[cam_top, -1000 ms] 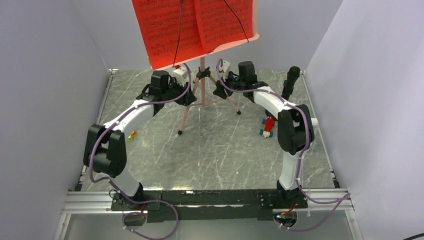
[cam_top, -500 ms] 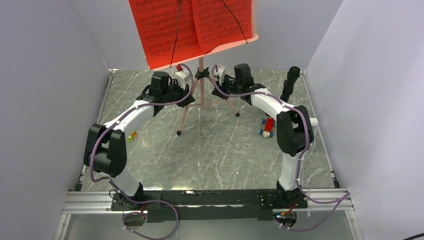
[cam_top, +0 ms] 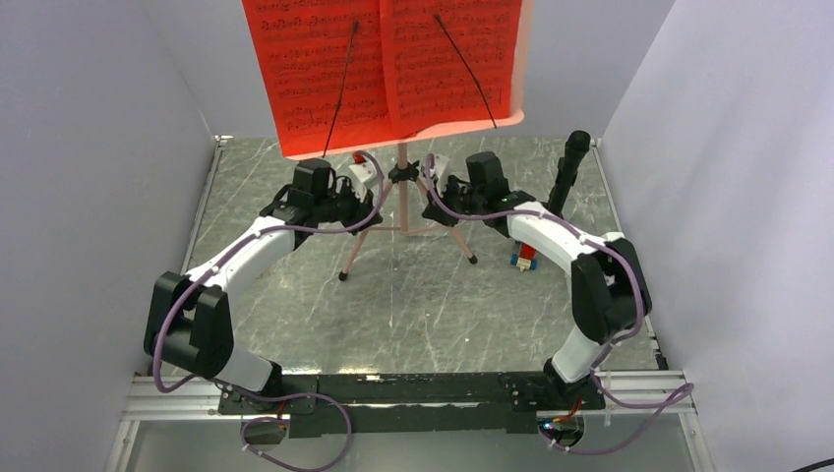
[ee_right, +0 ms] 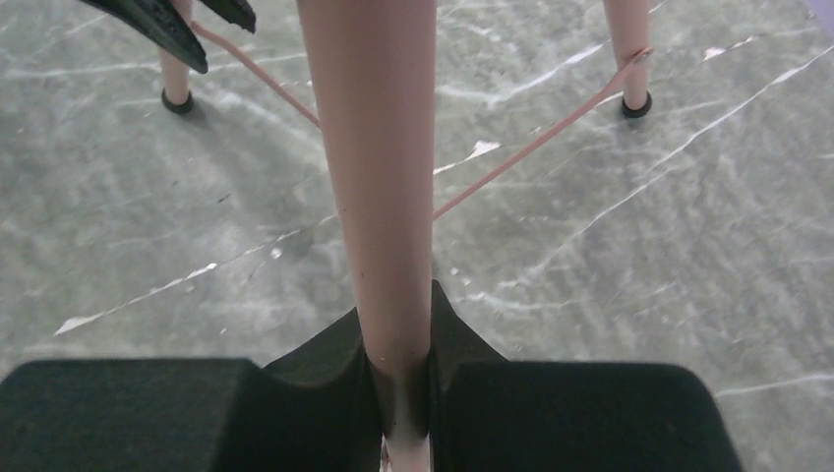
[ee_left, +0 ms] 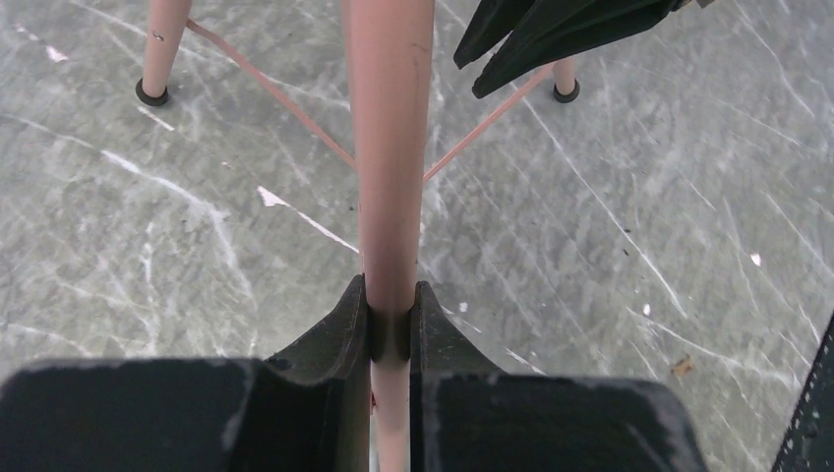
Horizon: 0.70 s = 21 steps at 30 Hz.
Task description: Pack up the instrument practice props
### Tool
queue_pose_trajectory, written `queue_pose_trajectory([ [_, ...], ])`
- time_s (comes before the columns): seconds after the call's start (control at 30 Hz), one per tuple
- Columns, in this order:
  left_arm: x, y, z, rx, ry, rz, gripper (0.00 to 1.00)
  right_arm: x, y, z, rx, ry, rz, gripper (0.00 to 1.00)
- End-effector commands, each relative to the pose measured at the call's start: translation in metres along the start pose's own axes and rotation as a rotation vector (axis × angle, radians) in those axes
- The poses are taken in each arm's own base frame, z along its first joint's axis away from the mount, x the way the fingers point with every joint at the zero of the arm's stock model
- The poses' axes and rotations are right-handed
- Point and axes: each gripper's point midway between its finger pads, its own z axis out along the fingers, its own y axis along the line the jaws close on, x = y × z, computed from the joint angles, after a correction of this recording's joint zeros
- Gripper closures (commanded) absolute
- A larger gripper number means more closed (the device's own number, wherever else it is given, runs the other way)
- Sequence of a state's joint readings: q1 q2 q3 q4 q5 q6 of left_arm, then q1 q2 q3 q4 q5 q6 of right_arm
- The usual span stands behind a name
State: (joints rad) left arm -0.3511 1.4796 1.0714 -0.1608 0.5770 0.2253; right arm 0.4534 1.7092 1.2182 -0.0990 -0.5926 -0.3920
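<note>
The pink music stand (cam_top: 401, 202) is upright at mid-table on its tripod legs. Red sheet-music pages (cam_top: 384, 69) lie on its desk, held by two black wire arms. My left gripper (cam_top: 378, 200) is shut on a pink tube of the stand (ee_left: 388, 147) just below the tripod hub, as the left wrist view (ee_left: 391, 295) shows. My right gripper (cam_top: 431, 205) is shut on a pink tube (ee_right: 369, 147) from the other side, seen in the right wrist view (ee_right: 393, 315). Two rubber-tipped feet (cam_top: 342, 276) rest toward the front. A white metronome is partly in view.
Multicoloured toy blocks (cam_top: 524, 258) lie right of the stand, under the right forearm. A black upright post (cam_top: 568, 172) stands at the back right corner. Grey walls close in the marble table (cam_top: 413, 305) on the left, back and right.
Both arms have drawn back toward the near edge with the stand held between them. Its feet and the red pages have shifted nearer and the pages look larger.
</note>
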Motion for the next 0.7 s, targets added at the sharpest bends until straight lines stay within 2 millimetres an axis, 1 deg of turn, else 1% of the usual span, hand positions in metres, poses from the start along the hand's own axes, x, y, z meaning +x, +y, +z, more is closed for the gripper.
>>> queue_pose_trajectory([
  [0.0, 0.007, -0.020, -0.015, 0.050, 0.012, 0.069, 0.99, 0.010, 0.021, -0.037, 0.022, 0.033, 0.064, 1.00],
  [0.13, 0.016, -0.039, -0.017, 0.108, 0.020, 0.061, 0.99, 0.031, 0.036, -0.058, 0.041, 0.071, 0.043, 1.00],
  [0.37, 0.028, -0.062, -0.020, 0.206, 0.024, 0.009, 0.99, 0.070, 0.062, -0.084, 0.043, 0.138, 0.017, 1.00],
  [0.5, 0.037, -0.078, -0.021, 0.278, 0.026, -0.041, 0.99, 0.087, 0.064, -0.098, 0.072, 0.173, -0.010, 1.00],
  [0.67, 0.038, -0.092, -0.022, 0.335, 0.026, -0.054, 0.98, 0.101, 0.066, -0.113, 0.093, 0.187, -0.001, 1.00],
])
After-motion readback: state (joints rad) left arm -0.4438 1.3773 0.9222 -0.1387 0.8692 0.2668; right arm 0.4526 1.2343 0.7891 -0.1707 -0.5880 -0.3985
